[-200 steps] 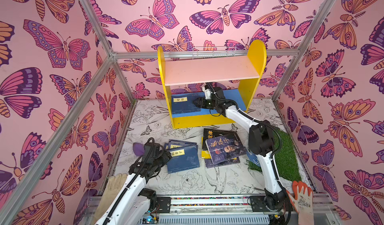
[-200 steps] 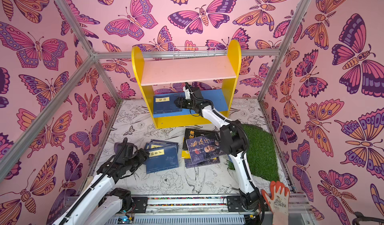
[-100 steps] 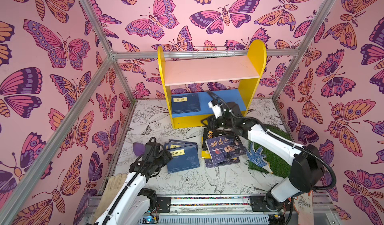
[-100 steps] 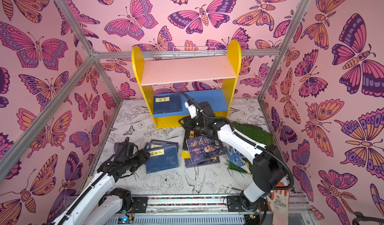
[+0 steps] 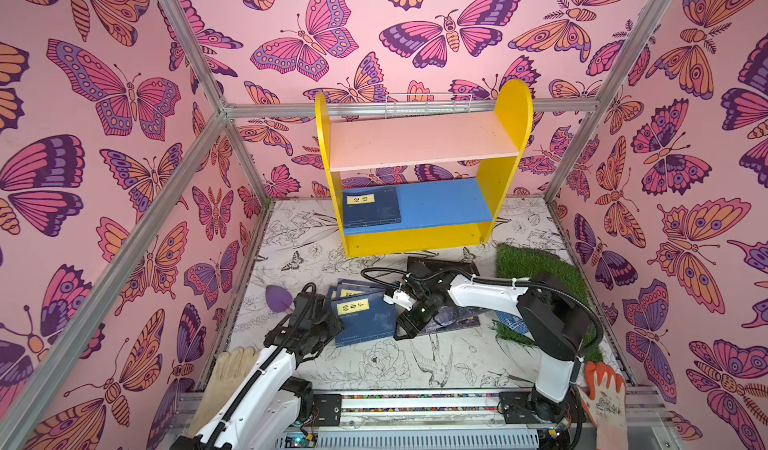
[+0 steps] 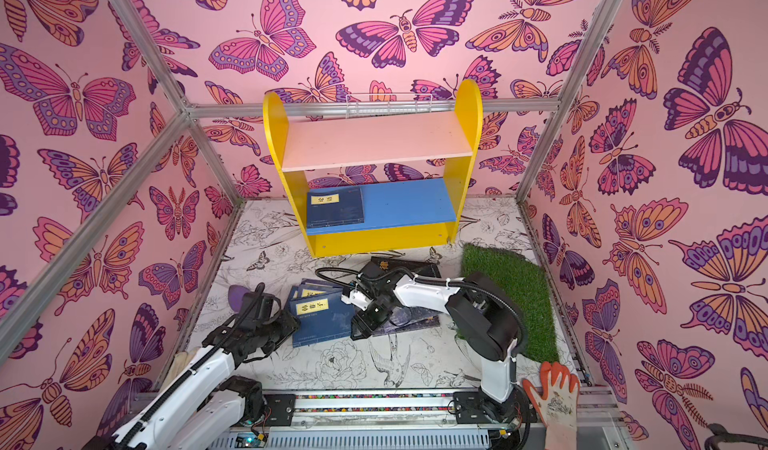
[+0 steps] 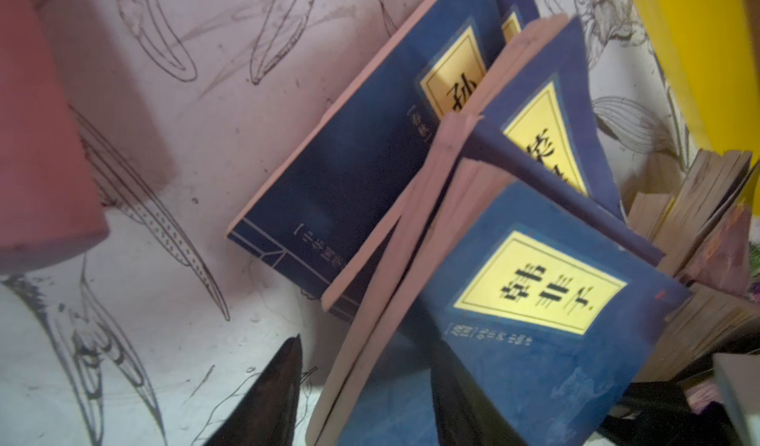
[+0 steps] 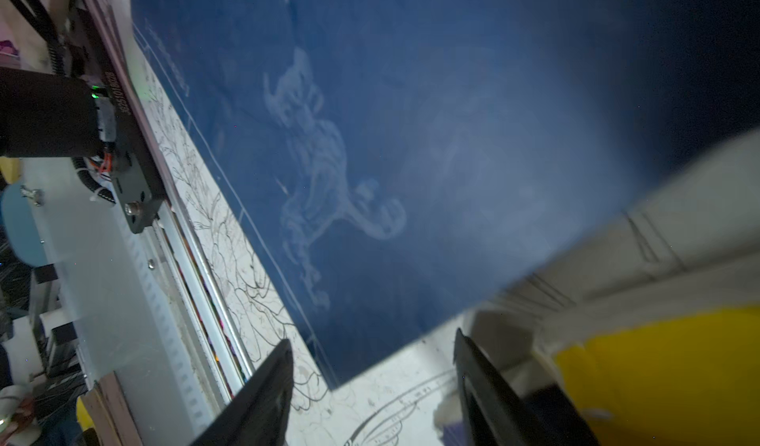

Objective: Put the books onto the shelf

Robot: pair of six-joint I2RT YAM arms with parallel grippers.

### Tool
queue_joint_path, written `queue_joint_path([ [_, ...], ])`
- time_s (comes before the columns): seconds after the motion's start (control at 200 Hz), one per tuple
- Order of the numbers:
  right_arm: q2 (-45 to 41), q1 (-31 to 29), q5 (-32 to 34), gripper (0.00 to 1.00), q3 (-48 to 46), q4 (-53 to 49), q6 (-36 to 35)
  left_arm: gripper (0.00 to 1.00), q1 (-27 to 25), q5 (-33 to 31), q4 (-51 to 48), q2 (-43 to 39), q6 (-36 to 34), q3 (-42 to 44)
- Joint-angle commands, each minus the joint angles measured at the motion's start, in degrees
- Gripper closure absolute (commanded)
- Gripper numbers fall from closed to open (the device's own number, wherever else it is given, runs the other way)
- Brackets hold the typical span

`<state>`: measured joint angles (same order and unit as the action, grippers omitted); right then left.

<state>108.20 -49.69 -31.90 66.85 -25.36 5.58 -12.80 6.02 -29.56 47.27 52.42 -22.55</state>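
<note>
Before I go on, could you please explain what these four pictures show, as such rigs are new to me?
This is a two-armed robot with grippers. Two pictures look down from overhead; two come from cameras on the wrists. At the back stands the shelf, with one navy book flat on its blue lower board. On the table lie a stack of navy books, a pile of dark books and a grass mat. The left gripper straddles the top navy book at its edge; whether it grips is unclear. The right gripper hovers open by that stack's corner, holding nothing.
</note>
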Motion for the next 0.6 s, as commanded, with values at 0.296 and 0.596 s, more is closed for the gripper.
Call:
queue_joint_path([
  [0.296,-0.69,1.92,-10.92,0.72,5.32,-0.43,-0.47,0.66,-0.22,-0.51,4.23,6.00,-1.16,1.02],
  [0.596,-2.72,2.24,-10.43,0.75,8.57,-0.11,2.44,0.74,-0.29,4.57,9.40,8.69,-3.61,0.45],
])
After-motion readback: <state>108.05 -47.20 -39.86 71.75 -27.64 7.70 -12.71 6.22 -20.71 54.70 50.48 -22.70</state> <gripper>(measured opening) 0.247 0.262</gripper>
